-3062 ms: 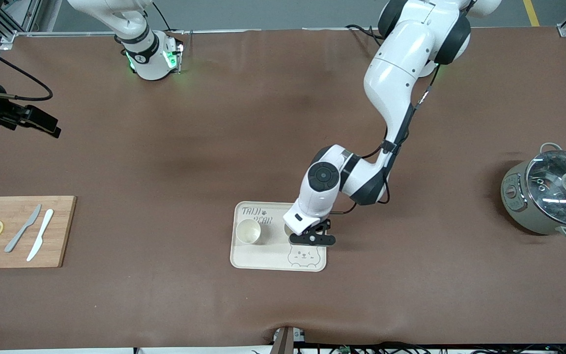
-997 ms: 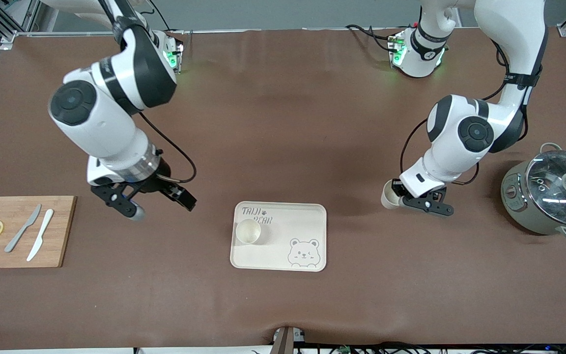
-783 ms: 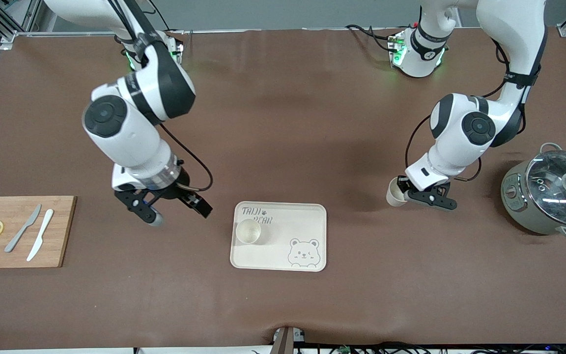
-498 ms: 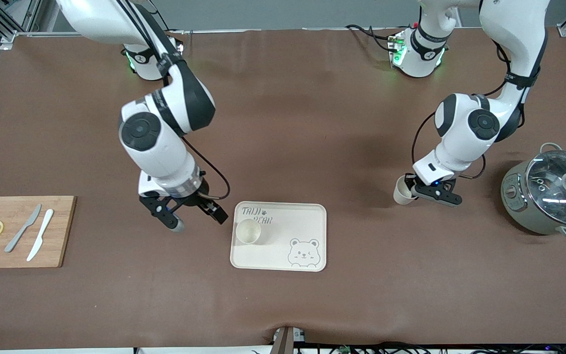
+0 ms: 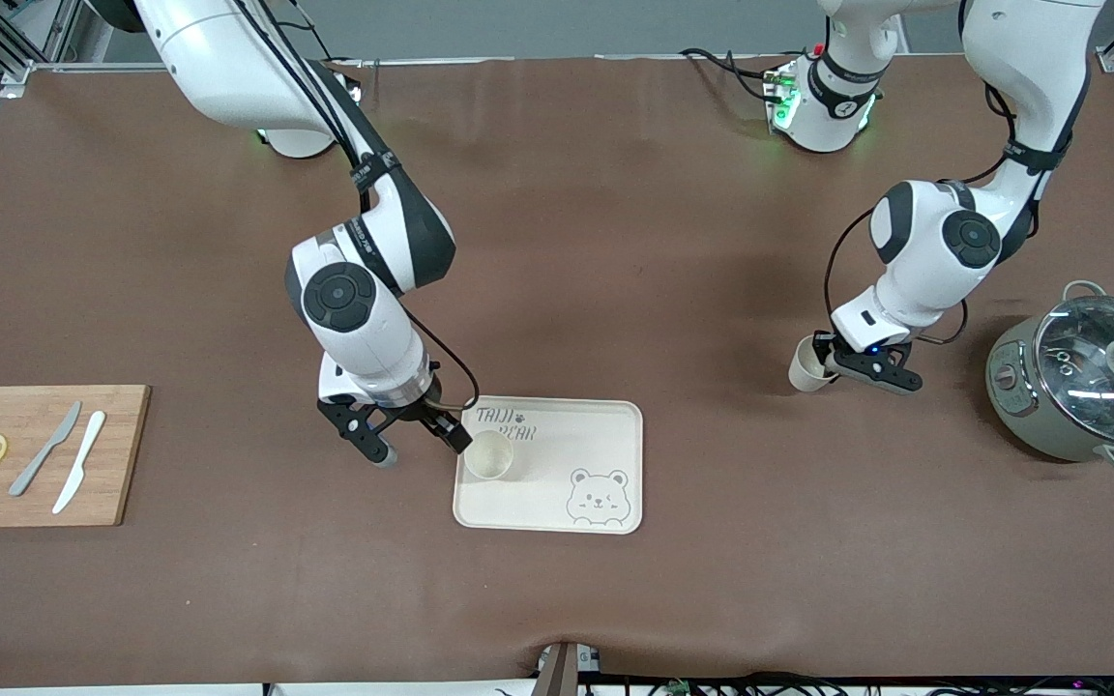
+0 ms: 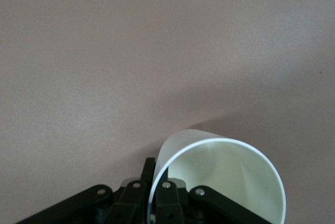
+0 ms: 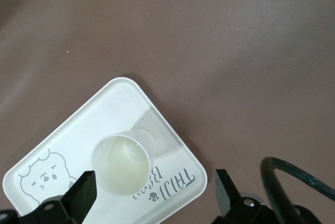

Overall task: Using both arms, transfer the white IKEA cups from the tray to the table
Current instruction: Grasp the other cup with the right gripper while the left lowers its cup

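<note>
One white IKEA cup (image 5: 489,455) stands upright on the cream bear-print tray (image 5: 605,430), in the corner nearest the right arm. My right gripper (image 5: 420,449) hangs open just off that corner, beside this cup (image 7: 123,161), with its fingers (image 7: 84,192) clear of it. The second white cup (image 5: 806,365) is tilted over bare table between the tray and the pot. My left gripper (image 5: 830,363) is shut on its wall. In the left wrist view the cup (image 6: 225,177) has its rim pinched by the left gripper (image 6: 157,177).
A wooden cutting board (image 5: 122,454) with two lemon slices and two knives lies at the right arm's end. A grey pot with a glass lid (image 5: 1084,382) stands at the left arm's end, close to the left gripper.
My left gripper took one cup off the tray and carried it toward the pot. My right arm swung in from its end of the table to the tray's corner, staying open.
</note>
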You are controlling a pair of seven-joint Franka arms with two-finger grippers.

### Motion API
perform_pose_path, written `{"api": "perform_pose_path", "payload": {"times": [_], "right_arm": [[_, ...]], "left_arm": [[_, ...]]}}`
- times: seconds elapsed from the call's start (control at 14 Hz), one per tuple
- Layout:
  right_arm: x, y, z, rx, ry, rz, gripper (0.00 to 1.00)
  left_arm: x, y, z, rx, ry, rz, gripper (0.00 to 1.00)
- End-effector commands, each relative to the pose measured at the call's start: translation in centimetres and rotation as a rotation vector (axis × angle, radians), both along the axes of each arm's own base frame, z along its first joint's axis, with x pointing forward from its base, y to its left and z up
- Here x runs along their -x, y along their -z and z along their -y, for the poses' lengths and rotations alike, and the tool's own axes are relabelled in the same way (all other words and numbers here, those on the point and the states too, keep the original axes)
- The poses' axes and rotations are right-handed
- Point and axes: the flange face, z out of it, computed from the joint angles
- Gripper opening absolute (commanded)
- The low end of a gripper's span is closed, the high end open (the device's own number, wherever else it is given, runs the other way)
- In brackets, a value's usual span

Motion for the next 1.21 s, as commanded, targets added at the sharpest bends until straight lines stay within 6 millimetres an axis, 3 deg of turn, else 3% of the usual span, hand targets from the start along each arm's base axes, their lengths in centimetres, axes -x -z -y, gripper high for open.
{"api": "perform_pose_path", "payload": {"times": [0.0,0.5,0.93,1.14], "right_arm": [[-0.3,1.5,-1.4,-0.002,0.037,0.04,1.0],[0.1,4.5,-2.3,0.021,0.03,0.026,1.0],[0.3,6.9,-2.9,0.021,0.027,0.024,1.0],[0.4,7.9,-3.0,0.022,0.034,0.02,1.0]], "left_arm": [[0.8,-0.1,-0.2,0.037,0.002,0.004,0.0],[1.8,2.4,-0.1,0.067,0.008,-0.057,0.0],[2.4,3.1,-0.5,0.064,0.013,-0.08,0.0],[2.3,3.3,-2.3,0.059,0.025,-0.076,0.0]]}}
